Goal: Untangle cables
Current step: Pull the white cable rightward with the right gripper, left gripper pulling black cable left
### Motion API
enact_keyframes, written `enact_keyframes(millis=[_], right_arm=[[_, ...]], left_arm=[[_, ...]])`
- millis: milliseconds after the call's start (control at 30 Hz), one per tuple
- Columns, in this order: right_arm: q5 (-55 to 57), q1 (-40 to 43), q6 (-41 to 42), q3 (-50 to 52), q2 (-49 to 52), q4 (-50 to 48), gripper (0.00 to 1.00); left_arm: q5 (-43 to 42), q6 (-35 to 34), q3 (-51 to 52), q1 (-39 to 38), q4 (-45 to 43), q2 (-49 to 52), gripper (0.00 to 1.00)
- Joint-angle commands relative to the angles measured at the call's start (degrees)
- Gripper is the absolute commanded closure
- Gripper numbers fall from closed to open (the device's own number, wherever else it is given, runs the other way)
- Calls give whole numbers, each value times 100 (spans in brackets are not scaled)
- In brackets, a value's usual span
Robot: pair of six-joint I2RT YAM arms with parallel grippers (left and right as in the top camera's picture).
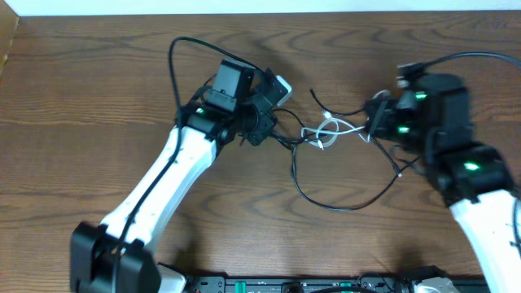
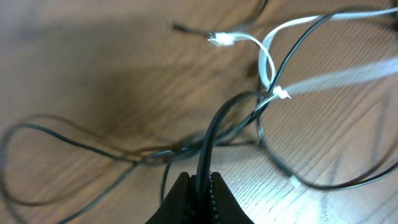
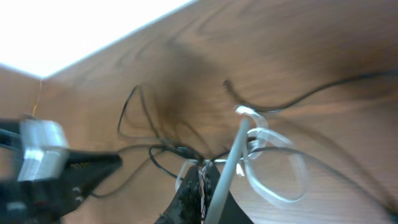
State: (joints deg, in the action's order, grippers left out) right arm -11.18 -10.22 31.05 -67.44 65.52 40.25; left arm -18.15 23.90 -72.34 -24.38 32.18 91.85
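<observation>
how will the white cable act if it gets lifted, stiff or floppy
Probably floppy: the white cable lies in loose loops. Likely light, being thin. It may drag the black cable along, since the two cross near the right gripper.

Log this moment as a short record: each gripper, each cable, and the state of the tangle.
left gripper: shut on the black cable
right gripper: shut on the white cable
black cable: wide loops spread over the table
white cable: small loops between the two grippers
tangle: not undone; black and white strands cross between the arms
</observation>
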Motion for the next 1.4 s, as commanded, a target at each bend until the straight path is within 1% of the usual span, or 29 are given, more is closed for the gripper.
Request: enact_keyframes(millis=[0, 167, 267, 400, 567, 633, 733, 800, 900, 967, 1033, 1167, 1233, 1300, 1367], right_arm=[[79, 682, -468, -411, -153, 367, 99], [72, 1777, -752, -953, -155, 1019, 99], [74, 2306, -907, -1167, -155, 1241, 99], [74, 2820, -1010, -1241, -153, 1329, 99], [144, 3279, -1056, -1241, -92, 1379, 99], [212, 3523, -1126, -1241, -24, 1456, 99], [275, 3805, -1207, -1241, 66, 1558, 99], [284, 4006, -1237, -1241, 136, 1604, 99], [31, 4113, -1274, -1241, 186, 1620, 99], [-114, 4083, -1338, -1241, 195, 1604, 99], [-122, 4022, -1357, -1241, 201, 1587, 99], [-116, 3974, -1403, -1241, 201, 1561, 99], [-116, 3976, -1445, -1241, 201, 1565, 99], [-48, 3976, -1443, -1241, 201, 1574, 99], [138, 3978, -1440, -1241, 199, 1587, 99]], left_arm=[[-85, -50, 0, 22, 37, 343, 92], [-20, 7, 4, 37, 85, 769, 93], [0, 118, 24, 160, 120, 824, 93], [26, 129, 24, 553, 173, 811, 92], [17, 81, 24, 1292, 254, 765, 93], [-363, 15, 24, 1735, 247, 704, 92], [-1198, 7, 24, 2236, 116, 621, 92], [-1622, -166, 24, 2531, -42, 577, 92], [-2031, -201, 24, 2750, -92, 542, 92], [-2006, -195, 24, 2752, -48, 533, 85], [-1998, -149, 24, 2712, 15, 533, 83], [-2002, -153, 24, 2581, 26, 531, 61], [-2004, -155, 24, 2514, 37, 531, 54], [-2004, -155, 24, 2411, 55, 525, 39], [-2002, -155, 24, 2302, 57, 496, 32]])
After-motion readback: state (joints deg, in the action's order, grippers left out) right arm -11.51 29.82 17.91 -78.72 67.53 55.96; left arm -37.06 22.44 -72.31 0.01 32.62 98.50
